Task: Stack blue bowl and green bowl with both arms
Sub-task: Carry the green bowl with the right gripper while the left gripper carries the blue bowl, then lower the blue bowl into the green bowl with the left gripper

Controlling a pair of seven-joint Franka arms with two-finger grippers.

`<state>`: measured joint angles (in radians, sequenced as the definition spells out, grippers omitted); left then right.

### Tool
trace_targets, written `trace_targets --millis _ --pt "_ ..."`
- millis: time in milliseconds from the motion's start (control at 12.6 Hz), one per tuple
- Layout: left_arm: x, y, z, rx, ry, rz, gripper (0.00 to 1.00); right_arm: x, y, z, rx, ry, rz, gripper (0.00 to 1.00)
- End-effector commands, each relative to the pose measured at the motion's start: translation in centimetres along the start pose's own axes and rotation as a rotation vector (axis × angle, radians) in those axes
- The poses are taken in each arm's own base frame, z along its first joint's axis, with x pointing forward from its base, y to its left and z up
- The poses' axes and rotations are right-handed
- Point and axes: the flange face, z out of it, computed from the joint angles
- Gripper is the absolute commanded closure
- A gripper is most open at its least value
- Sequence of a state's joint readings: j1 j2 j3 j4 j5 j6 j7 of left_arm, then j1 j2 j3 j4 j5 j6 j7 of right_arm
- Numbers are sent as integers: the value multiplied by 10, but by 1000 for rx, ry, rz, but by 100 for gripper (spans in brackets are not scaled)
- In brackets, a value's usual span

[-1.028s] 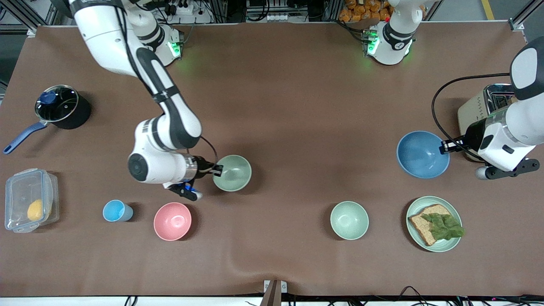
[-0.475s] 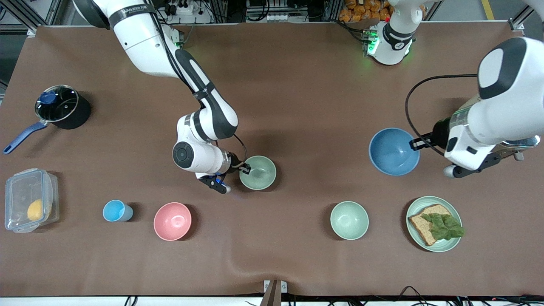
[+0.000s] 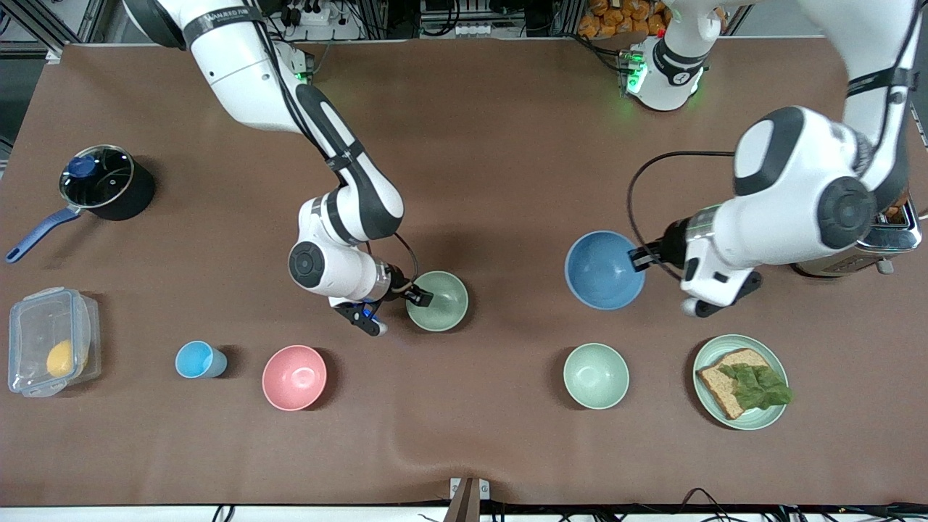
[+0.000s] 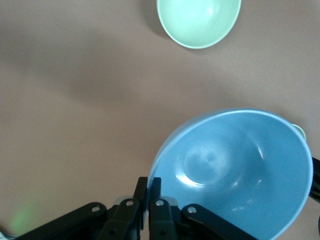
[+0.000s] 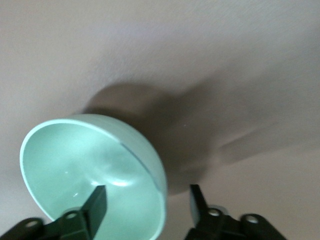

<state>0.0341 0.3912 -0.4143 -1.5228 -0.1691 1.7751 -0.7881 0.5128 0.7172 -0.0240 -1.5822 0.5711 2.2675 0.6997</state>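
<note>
Both bowls are closing toward the table's middle. Blue bowl (image 3: 604, 270) is hanging tilted over bare cloth, rim pinched by the left gripper (image 3: 641, 256). Green bowl (image 3: 437, 301), matte sage, is sitting with the right gripper (image 3: 424, 296) straddling its rim, fingers parted. Open brown table (image 3: 507, 181) is lying between them; mint bowl (image 3: 596, 375) is sitting nearer the camera.
</note>
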Motion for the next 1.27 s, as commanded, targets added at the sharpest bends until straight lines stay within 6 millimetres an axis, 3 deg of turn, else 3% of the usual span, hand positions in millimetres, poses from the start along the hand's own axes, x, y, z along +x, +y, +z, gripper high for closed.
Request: trace_targets --millis 0,158,316,475,633,791,949,1186 --pt "-24 47 36 -38 9 -70 100 33 12 -46 36 -49 127 0" --pt "-30 68 64 -51 11 -96 100 47 6 -62 71 -36 294 0" --pt "-39 87 82 -68 38 -111 100 55 4 -54 79 0 440 0" --pt "-50 102 90 -86 68 -124 100 64 4 -47 123 56 463 0" --pt "-56 110 99 -91 77 -129 100 60 2 -36 104 67 446 0" --pt "-62 118 114 -83 99 -132 100 61 7 -10 60 75 426 0" --pt "-60 120 127 -67 116 -155 100 69 12 -11 59 93 432 0" --pt "-69 135 142 -114 134 -162 100 58 5 1 73 117 438 0"
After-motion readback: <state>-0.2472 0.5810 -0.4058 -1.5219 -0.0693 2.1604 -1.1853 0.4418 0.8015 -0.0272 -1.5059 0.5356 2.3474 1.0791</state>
